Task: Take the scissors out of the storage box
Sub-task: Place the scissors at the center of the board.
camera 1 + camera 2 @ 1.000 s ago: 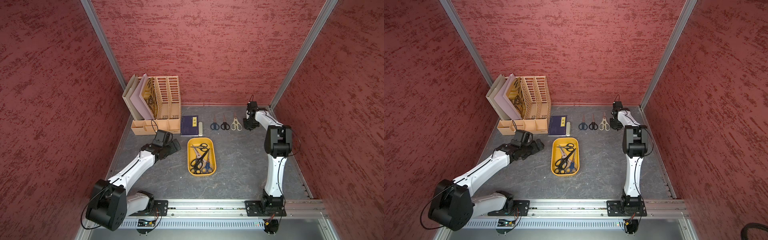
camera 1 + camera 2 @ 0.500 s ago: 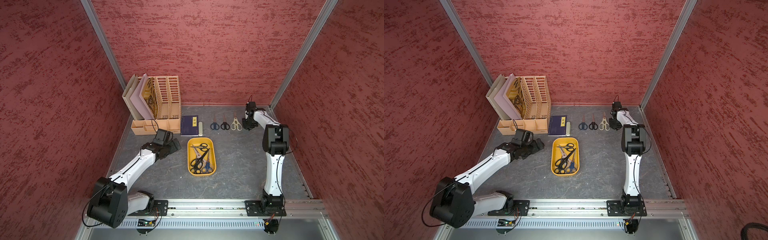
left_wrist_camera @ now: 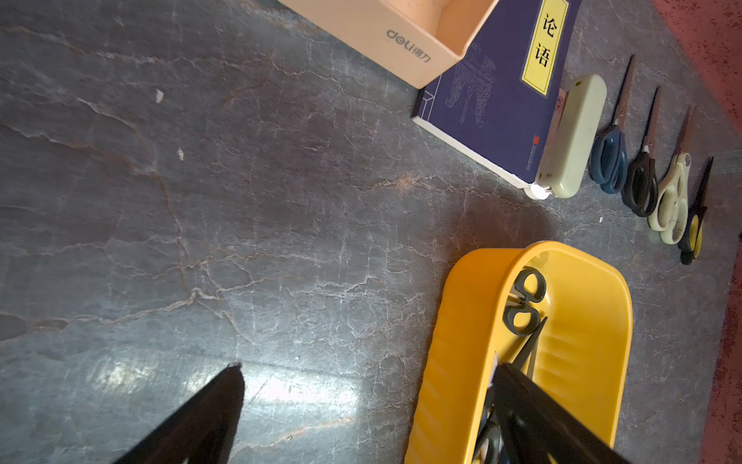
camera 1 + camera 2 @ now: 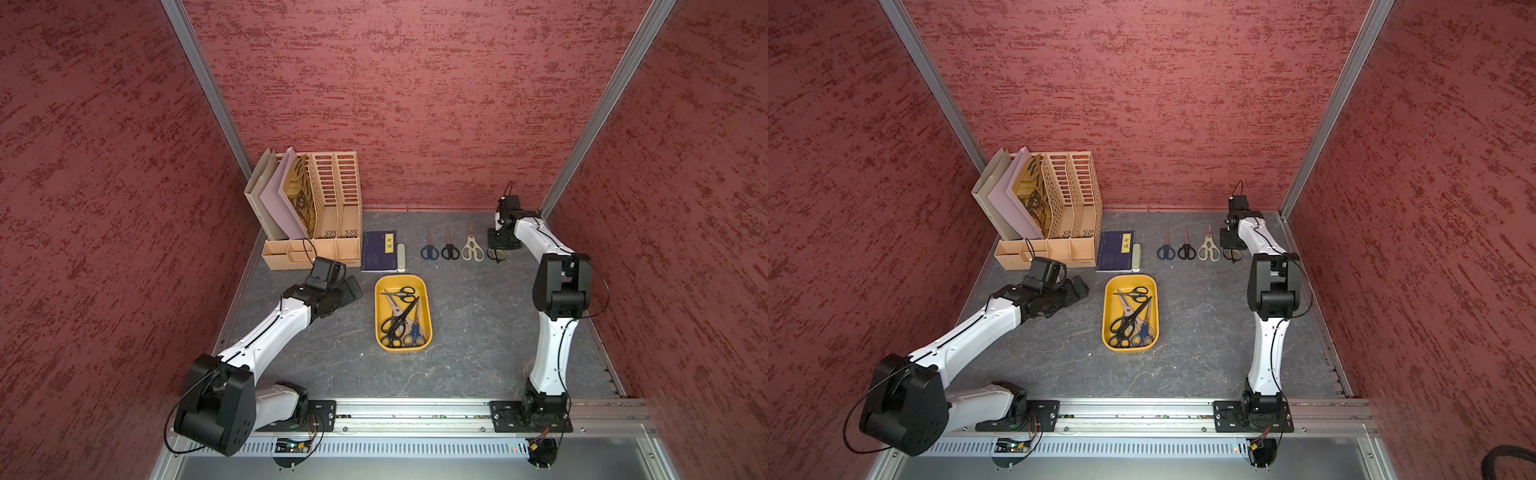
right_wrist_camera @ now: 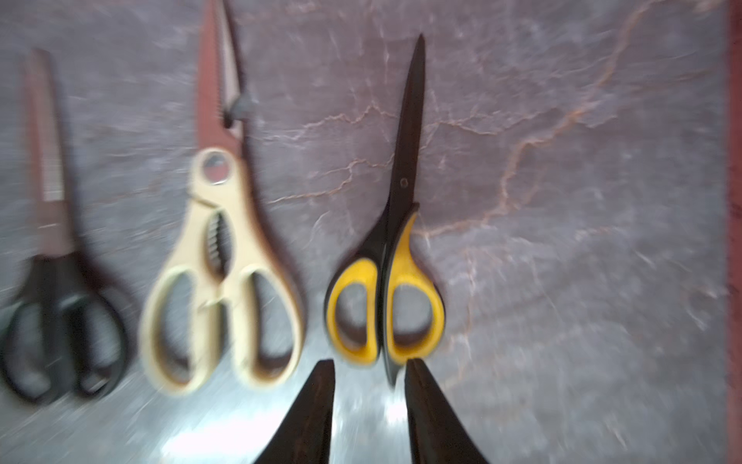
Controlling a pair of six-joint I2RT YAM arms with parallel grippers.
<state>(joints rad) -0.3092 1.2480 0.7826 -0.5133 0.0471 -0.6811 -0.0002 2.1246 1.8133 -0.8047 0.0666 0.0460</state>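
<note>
Four scissors [image 4: 471, 245] lie in a row on the surface [image 4: 478, 328]; about four more remain heaped in the storage box [image 4: 379, 307]. Task judged half done.

Right tool [image 5: 369, 366]: jaws narrowly parted, gripping nothing, at the handle end of the black-and-yellow pair [image 5: 387, 257].

Left tool [image 3: 367, 367]: wide open, empty, beside the storage box.

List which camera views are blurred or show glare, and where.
Right wrist view: motion-blurred, worst on the black scissors, milder on the yellow-handled scissors, with white glare on the table. Left wrist view: sharp, one glare streak on the table. Both top views: sharp, evenly lit.
</note>
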